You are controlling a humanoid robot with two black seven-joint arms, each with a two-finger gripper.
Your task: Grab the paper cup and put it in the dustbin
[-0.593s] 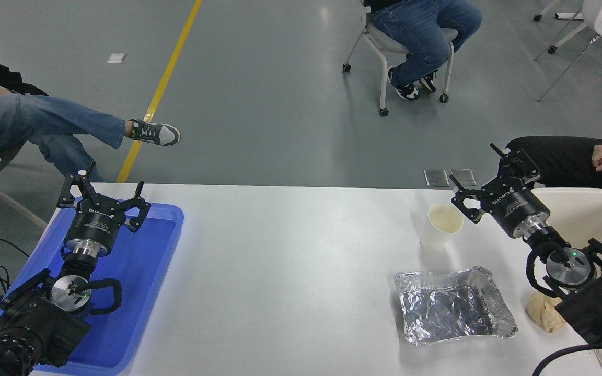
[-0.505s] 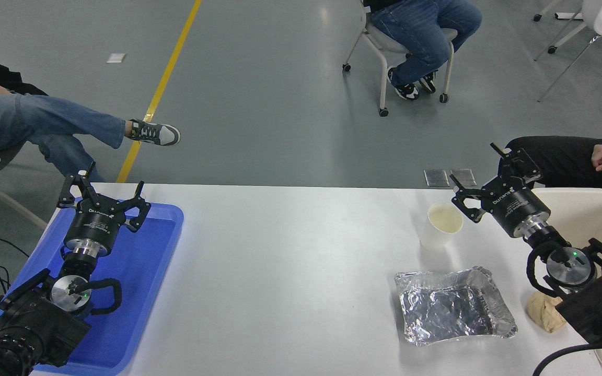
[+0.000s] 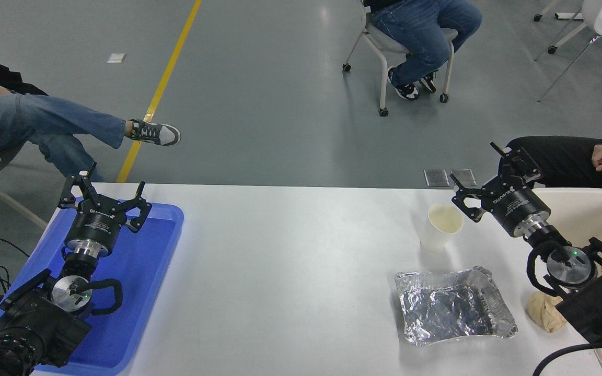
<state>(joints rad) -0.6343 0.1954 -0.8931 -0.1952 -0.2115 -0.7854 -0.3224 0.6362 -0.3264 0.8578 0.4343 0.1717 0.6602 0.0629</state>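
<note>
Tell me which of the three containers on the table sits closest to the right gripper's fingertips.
The paper cup, upright just left of the open right gripper. The foil tray lies nearer the camera, and the blue tray is across the table.

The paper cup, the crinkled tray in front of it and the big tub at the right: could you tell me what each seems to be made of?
The paper cup looks like matte white paper, with a rolled rim and cream inside. The tray appears to be thin aluminium foil: silver, shiny, heavily creased. The dustbin seems to be moulded plastic, smooth cream with a thick rounded rim, though only part of it shows.
</note>
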